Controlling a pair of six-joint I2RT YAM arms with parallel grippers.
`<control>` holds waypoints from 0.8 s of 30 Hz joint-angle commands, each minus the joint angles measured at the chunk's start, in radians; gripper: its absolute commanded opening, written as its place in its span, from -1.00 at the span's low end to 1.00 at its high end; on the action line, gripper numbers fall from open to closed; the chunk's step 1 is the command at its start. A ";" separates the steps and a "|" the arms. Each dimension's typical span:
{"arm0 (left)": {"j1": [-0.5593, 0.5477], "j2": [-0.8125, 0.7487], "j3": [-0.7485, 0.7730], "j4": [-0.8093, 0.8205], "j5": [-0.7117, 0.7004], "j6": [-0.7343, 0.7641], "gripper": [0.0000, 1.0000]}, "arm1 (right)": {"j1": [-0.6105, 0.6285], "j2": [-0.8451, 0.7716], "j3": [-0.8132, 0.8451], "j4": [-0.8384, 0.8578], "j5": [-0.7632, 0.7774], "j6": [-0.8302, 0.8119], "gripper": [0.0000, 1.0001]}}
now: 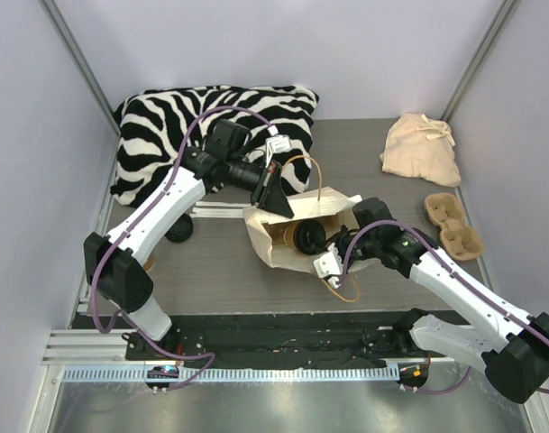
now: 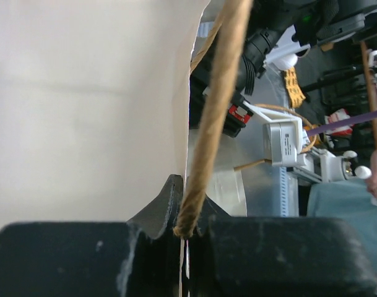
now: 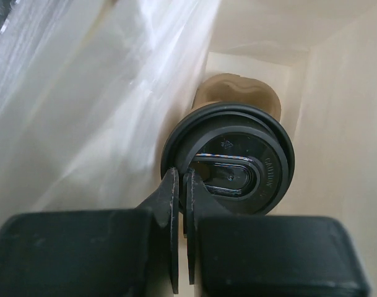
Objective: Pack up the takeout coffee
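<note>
We're seeing the small brown kraft-paper takeout cup (image 3: pixel 238 93) tilted, lid up, deep inside the cream paper bag (image 1: pixel 272 242). Its round tapered body is mostly hiding behind its glossy black plastic lid (image 3: pixel 262 145), which is facing the bag mouth. The lid is showing a raised rim and an oval sip tab.

The bag is standing upright mid-tabletop, with its mouth gaping upward. Its walls are matte and creased. In the right wrist view the left-hand wall is looking glossy and streaked.

The left claw (image 2: pixel 187 213) is clamping nearly closed on the twisted brown paper-cord handle (image 2: pixel 216 117) at the bag's far edge. The cord is running up out of the pinch, and the smooth bag wall is sitting just beside it.

The right claw (image 3: pixel 181 179) is reaching into the bag mouth. Its matte black fingers are pressing nearly together, leaving only a thin slit, and the tips are overlapping the lid's lower-left rim. We're not able to tell whether they're nipping that rim or just touching it.

The grey wood-grain tabletop (image 1: pixel 211 271) is also carrying:
- a soft zebra-print pillow (image 1: pixel 211 126) at the far left
- a crumpled beige cloth pouch (image 1: pixel 421 149) at the far right
- a moulded brown pulp cup carrier (image 1: pixel 454 224) near the right edge, well apart from the bag
</note>
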 commanded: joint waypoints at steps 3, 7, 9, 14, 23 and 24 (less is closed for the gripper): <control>-0.015 -0.075 -0.047 0.173 -0.085 -0.029 -0.95 | -0.005 -0.018 0.014 0.108 -0.038 -0.078 -0.98; -0.027 -0.067 -0.041 0.176 -0.024 -0.032 -1.00 | -0.004 -0.016 -0.005 0.166 -0.053 -0.095 -0.98; -0.027 -0.050 -0.029 0.167 -0.005 -0.031 -1.00 | -0.004 -0.024 -0.035 0.270 -0.041 -0.103 -0.98; -0.031 -0.043 -0.025 0.167 0.012 -0.031 -1.00 | 0.021 0.014 -0.067 0.335 0.065 -0.187 -0.98; -0.031 -0.018 -0.012 0.170 0.038 -0.052 -1.00 | 0.051 0.096 -0.007 0.173 0.117 -0.345 -0.98; -0.031 -0.018 -0.012 0.169 0.036 -0.058 -1.00 | 0.050 0.100 0.007 0.162 0.116 -0.348 -0.98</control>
